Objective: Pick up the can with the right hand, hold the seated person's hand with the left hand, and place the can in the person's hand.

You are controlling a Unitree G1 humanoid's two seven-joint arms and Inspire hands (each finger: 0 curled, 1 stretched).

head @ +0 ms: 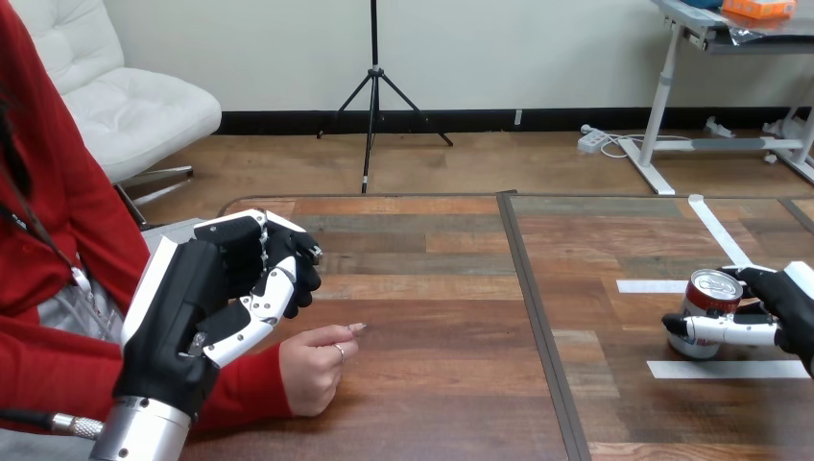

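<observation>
My right robot hand (789, 300) is on the can (708, 293) at the far right of the desk (432, 307): thumb laid across the front, fingers wrapped round the back, but not yet closed in a grasp. The can stands upright, its base looks to be on the wood between two strips of white tape (725, 369), and I can't tell whether it has left the surface. That puts me in the first step, the pickup, with the lift not yet clearly made. Over on the other side, my left robot hand (216, 288) hangs above the desk, fingers curled in and clenched on nothing. Just beside and below it rests the person's hand (312, 370), a loose fist on the wood, apart from my fingers as far as I can see. Next I'd need a closed grip, then a clean, straight lift, keeping the can upright. My left fingers have to uncurl before they come down to the person's hand, and that fist must turn palm up to receive anything.
</observation>
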